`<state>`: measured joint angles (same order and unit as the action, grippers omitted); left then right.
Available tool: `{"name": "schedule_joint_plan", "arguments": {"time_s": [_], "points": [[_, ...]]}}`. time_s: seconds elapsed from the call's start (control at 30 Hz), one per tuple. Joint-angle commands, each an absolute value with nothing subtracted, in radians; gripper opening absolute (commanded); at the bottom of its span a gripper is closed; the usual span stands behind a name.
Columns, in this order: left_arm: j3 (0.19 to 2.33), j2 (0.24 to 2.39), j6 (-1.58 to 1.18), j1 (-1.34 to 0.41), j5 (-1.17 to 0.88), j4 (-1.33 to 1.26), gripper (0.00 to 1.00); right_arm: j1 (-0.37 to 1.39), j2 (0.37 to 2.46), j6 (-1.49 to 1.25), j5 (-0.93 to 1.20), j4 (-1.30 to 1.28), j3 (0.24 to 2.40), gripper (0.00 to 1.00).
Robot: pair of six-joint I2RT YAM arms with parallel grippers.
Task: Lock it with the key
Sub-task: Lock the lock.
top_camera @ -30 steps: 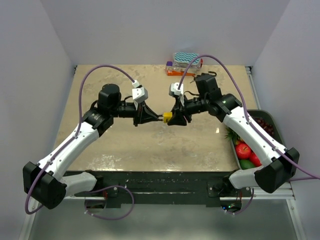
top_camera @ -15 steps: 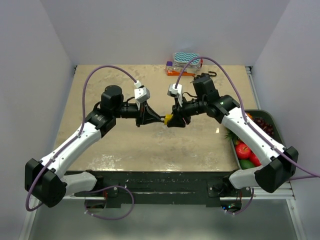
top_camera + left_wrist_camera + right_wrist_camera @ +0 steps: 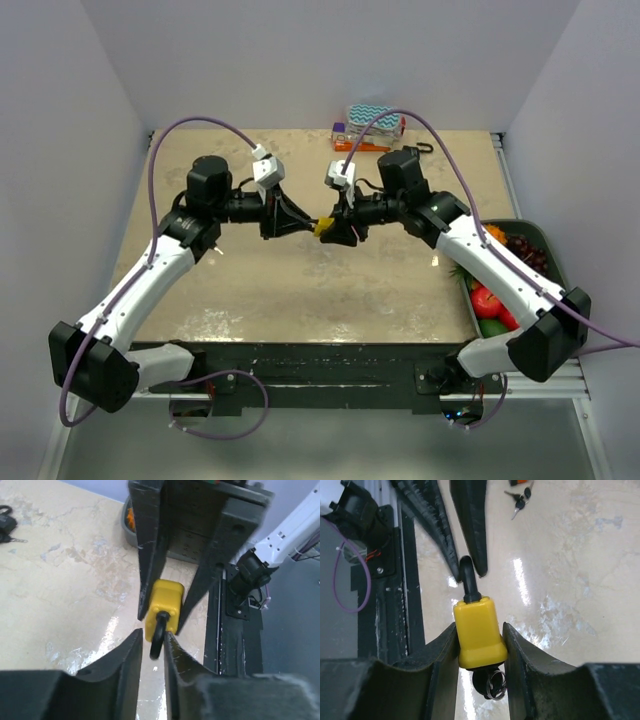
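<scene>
While in R pincer [image 3: 479, 636], padlock [image 3: 475, 622] aloft.

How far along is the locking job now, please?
Done: the right gripper clamps the yellow padlock, with a ringed key at its underside. In hand: the left gripper closely flanks the black shackle. Left: whether the shackle is pushed home cannot be told, and no gripper holds the key yet.

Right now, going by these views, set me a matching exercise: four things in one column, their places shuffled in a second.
1 padlock
2 shackle
3 key ring
4 red fruit

a tray right of the table
b left gripper, between the tips
c clamped in the right gripper
d padlock's end opposite the shackle

Pairs: 1-c, 2-b, 3-d, 4-a
</scene>
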<state>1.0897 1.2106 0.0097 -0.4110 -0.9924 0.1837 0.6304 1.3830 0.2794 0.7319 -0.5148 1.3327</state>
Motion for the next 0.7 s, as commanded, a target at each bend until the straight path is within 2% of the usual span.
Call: {"name": "schedule_joint_plan", "arguments": {"time_s": [0.0, 0.03, 0.1, 0.13, 0.2, 0.27, 0.47, 0.67], "points": [[1.109, 1.209, -0.243, -0.376, -0.867, -0.062, 0.4, 0.703, 1.371, 0.172, 0.76, -0.263, 1.332, 0.0], [1.077, 1.198, -0.297, -0.362, -0.839, -0.086, 0.54, 0.698, 1.352, 0.131, 0.682, -0.167, 1.312, 0.0], [1.054, 1.16, -0.431, -0.336, -0.685, -0.103, 0.7, 0.695, 1.332, 0.057, 0.605, -0.085, 1.263, 0.0], [1.034, 1.152, -0.467, -0.327, -0.645, -0.115, 0.83, 0.693, 1.319, 0.043, 0.539, -0.021, 1.25, 0.0], [1.026, 1.14, -0.564, -0.318, -0.589, -0.118, 0.92, 0.695, 1.312, 0.008, 0.474, 0.036, 1.226, 0.0], [1.029, 1.146, -0.664, -0.314, -0.522, -0.101, 0.92, 0.696, 1.31, -0.029, 0.407, 0.115, 1.21, 0.0], [0.999, 1.163, -0.88, -0.304, -0.529, -0.149, 0.92, 0.716, 1.362, -0.084, 0.299, 0.233, 1.207, 0.0], [1.019, 1.186, -0.923, -0.307, -0.531, -0.147, 0.92, 0.733, 1.391, -0.092, 0.247, 0.268, 1.232, 0.0]]}}
